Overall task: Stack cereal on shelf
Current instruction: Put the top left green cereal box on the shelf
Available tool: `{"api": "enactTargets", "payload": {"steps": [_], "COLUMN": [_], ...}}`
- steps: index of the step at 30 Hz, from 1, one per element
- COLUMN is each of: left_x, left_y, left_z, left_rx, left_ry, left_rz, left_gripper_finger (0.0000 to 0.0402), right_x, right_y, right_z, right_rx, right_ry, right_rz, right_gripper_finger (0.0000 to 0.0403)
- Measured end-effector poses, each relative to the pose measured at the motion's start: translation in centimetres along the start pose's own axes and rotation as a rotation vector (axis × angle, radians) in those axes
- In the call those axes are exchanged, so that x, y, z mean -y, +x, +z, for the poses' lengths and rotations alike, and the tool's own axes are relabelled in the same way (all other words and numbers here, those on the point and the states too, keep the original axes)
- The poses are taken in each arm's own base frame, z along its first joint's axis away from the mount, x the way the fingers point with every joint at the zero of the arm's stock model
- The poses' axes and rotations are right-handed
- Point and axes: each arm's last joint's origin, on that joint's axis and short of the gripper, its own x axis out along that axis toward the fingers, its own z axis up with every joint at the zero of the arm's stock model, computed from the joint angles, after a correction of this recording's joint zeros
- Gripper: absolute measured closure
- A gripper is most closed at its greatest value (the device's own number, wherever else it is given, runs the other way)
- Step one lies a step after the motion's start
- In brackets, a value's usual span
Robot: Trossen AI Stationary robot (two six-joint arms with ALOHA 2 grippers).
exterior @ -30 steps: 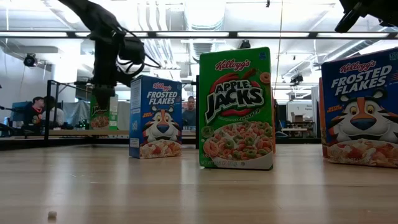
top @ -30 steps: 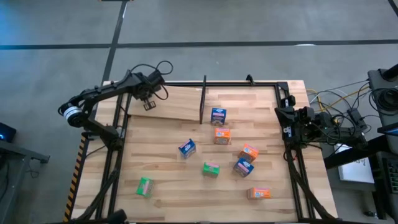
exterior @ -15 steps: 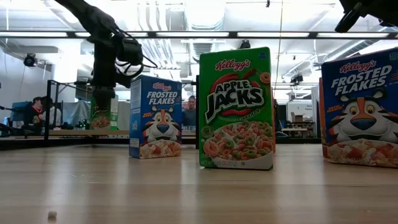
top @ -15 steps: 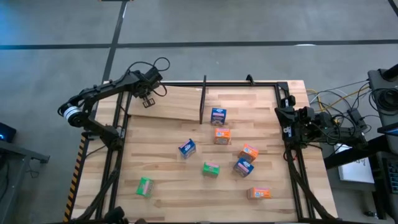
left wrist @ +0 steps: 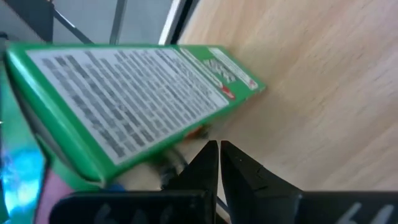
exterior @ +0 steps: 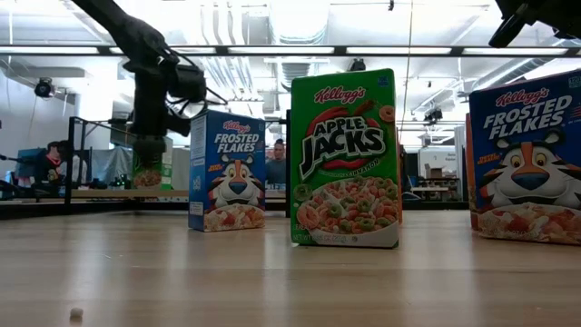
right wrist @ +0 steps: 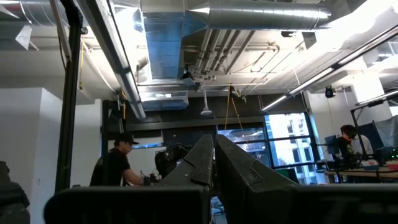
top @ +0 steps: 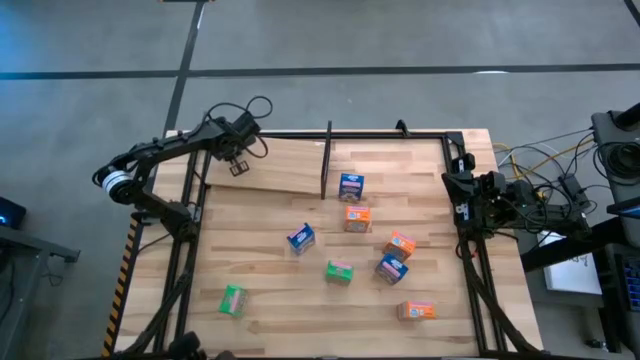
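Lowering slightly at upper left, the left gripper [top: 238, 158] is standing shut and empty beside the green cereal box [left wrist: 124, 99] on the shelf [top: 285, 165]; the next pickup is calling for opening. The right gripper [top: 462, 187] is waiting shut and empty at right.

Smooth grey concrete floor [top: 400, 35] crossed by a dark seam; overhead, silver round metal ducts [right wrist: 261, 15] and bright strip lights [exterior: 272, 50]; distant people at desks.

The left arm reaches over the table's far left corner, its left gripper [top: 238, 165] pointing down with fingers pressed together. The right gripper [top: 462, 184] rests folded at the right edge, fingers closed.
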Motion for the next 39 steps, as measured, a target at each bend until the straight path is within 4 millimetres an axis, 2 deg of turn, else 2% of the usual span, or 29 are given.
{"api": "enactTargets", "payload": {"steps": [32,39], "left_x": [-0.78,-0.64], "left_y": [0.30,0.31], "left_z": [0.48,-0.03], "left_rx": [0.054,0.000], "left_ry": [-0.052,-0.022], "left_rz": [0.021,0.026], "left_gripper_finger": [0.0401,0.0401], "right_x": [0.00,0.00], "right_y": [0.00,0.00], "right_z": [0.00,0.00], "right_rx": [0.000,0.000], "right_ry": [0.000,0.000], "right_rz": [0.000,0.000], "right_gripper_finger": [0.0394,0.0394]}}
